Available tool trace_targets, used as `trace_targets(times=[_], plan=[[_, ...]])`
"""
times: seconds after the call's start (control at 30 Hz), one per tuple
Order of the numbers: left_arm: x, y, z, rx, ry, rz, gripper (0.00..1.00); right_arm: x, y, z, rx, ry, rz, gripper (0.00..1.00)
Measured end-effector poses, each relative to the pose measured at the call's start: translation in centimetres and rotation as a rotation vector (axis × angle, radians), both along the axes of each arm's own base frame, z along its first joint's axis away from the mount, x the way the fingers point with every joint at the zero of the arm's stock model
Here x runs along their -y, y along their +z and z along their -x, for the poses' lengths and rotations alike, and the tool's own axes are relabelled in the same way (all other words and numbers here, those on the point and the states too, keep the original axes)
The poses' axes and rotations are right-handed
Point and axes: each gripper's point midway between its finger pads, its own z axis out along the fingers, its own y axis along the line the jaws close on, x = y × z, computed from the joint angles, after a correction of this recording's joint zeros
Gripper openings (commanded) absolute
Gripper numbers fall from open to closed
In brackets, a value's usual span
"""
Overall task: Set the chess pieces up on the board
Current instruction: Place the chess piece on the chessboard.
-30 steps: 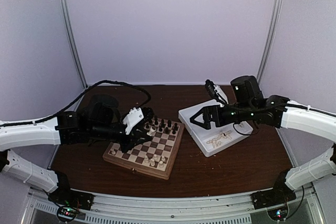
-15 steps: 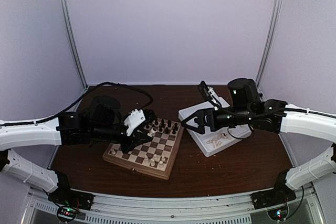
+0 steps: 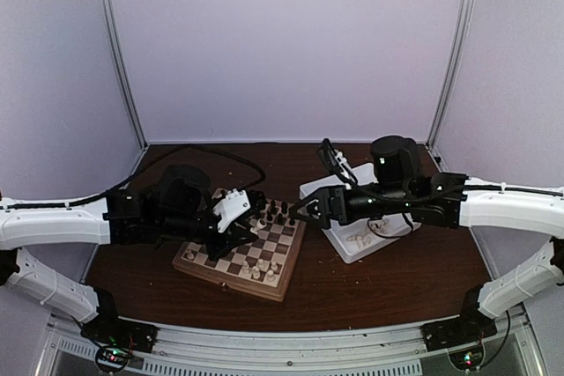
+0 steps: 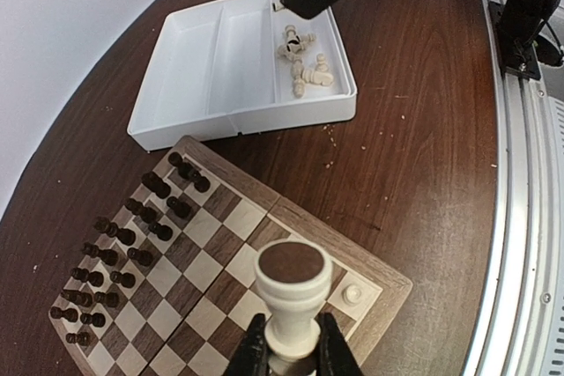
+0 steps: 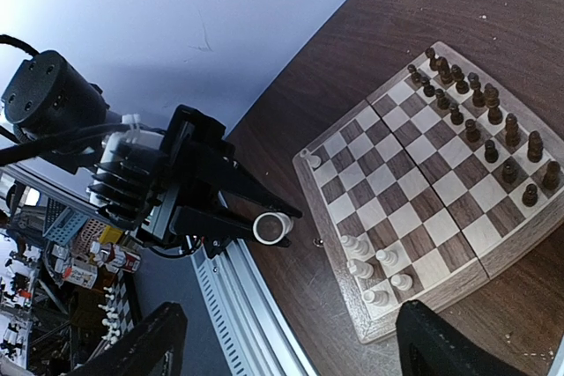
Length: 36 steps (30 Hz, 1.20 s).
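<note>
We see the cream chess piece [image 4: 293, 292] pinched between the fingers of the left gripper [image 4: 293, 350], which is closed tight on its stem. The piece's flat round end, faced with a brown disc, sticks out past the fingertips. It hangs over the middle of the board [image 4: 220, 266], away from the corner where a lone cream piece [image 4: 352, 292] stands. The right gripper [image 3: 307, 210] has its fingers spread wide with nothing between them. It hovers above the gap between the board's far right corner and the tray [image 4: 176, 85].

On the board we count sixteen dark pieces [image 5: 476, 107], in two rows along one side. On the opposite side, besides the lone one, stands a small group of cream pieces [image 5: 374, 266]; we make it five or six and cannot be sure. There is one white tray with three compartments. Loose cream pieces [image 4: 304, 63] lie jumbled in one end compartment, too tangled for an exact count.

Everything rests on a dark brown wooden worktop [image 3: 379, 288], dotted with pale specks near the tray. Pale lilac walls [image 3: 282, 50] close it in on three sides, and a metal rail [image 3: 308, 341] runs along the near edge.
</note>
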Motion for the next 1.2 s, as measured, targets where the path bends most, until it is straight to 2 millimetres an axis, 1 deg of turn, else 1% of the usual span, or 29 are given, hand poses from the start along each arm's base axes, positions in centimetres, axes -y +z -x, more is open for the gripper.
trace_targets(times=[0.07,0.17,0.33,0.5,0.6,0.77,0.97,1.03,1.2], plan=[[0.0,-0.3,0.0,-0.001,-0.001,-0.009,0.02,-0.6,-0.4,0.4,-0.017,0.018,-0.002,0.8],[0.1,-0.5,-0.1,0.0,-0.003,-0.015,0.02,-1.5,-1.2,0.8,-0.034,0.04,0.007,0.74],[0.2,-0.3,0.0,0.006,-0.01,-0.01,0.02,-3.4,-2.6,1.0,-0.077,0.063,0.022,0.6],[0.6,0.0,0.2,0.016,-0.023,0.003,0.02,-5.7,-3.2,0.8,-0.121,0.085,0.001,0.51],[0.7,0.1,0.3,0.02,-0.03,0.007,0.02,-6.7,-3.5,0.9,-0.142,0.097,-0.004,0.46],[0.7,0.1,0.3,0.026,-0.034,0.005,0.02,-7.4,-3.4,0.9,-0.155,0.109,-0.009,0.39],[0.8,0.1,0.3,0.03,-0.039,0.003,0.02,-7.5,-3.3,0.9,-0.167,0.108,-0.013,0.32],[0.8,0.1,0.4,0.032,-0.041,0.002,0.02,-7.6,-3.4,0.9,-0.168,0.108,-0.012,0.26],[0.8,0.1,0.4,0.035,-0.045,-0.001,0.04,-7.6,-3.6,0.8,-0.178,0.104,-0.005,0.16]])
